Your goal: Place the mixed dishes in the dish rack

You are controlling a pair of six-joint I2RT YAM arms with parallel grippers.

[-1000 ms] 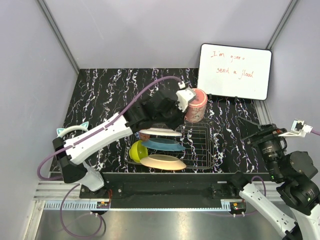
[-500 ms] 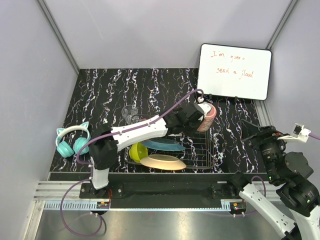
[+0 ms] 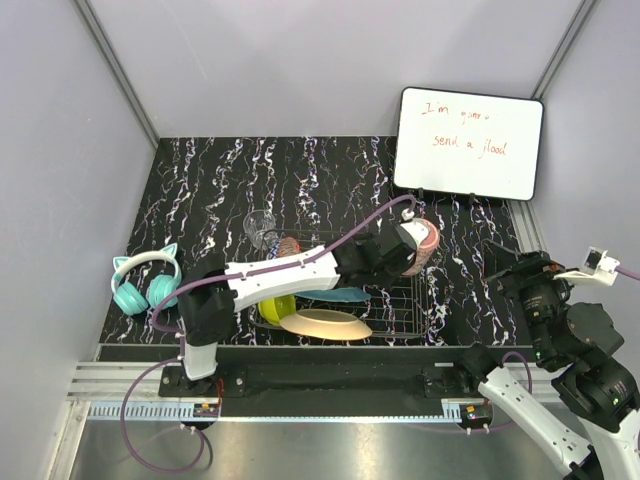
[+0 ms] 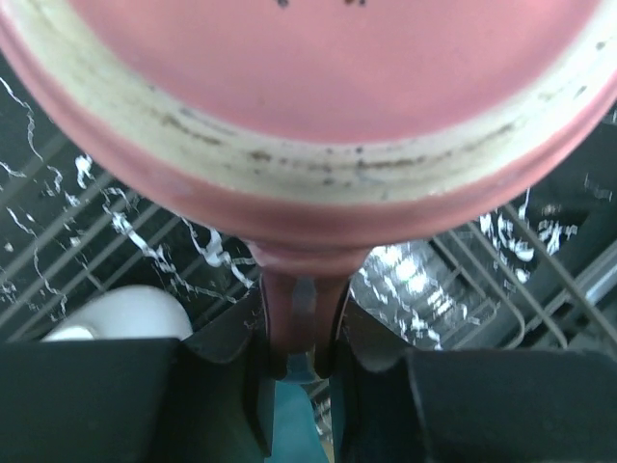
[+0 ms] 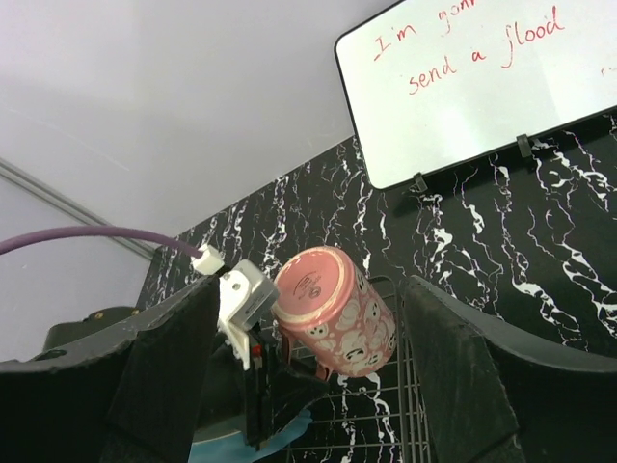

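Black marbled table (image 3: pixel 210 190) carries the dish rack (image 3: pixel 402 296) by its near edge; our left fingers (image 4: pixel 227 391) clamp the handle of the pink cup (image 5: pixel 337 318) over the rack's right end; we see our right fingers (image 5: pixel 463 376) wide and empty.

Left arm (image 3: pixel 290 275) white w/ blk joints (purple cable (image 5: pixel 96 237) along it), left gripper (image 4: pixel 299 371) blk.

A front plate (image 3: pixel 325 323) is stood before a rear plate (image 3: pixel 342 294) in the left half of the dish rack (image 3: pixel 400 300), with a bowl (image 3: pixel 276 308) at their left. A cup (image 3: pixel 424 244) is held above the rack's right rear corner. The headphones (image 3: pixel 145 281) are laid far left, and a whiteboard (image 3: pixel 468 143) is propped back right.
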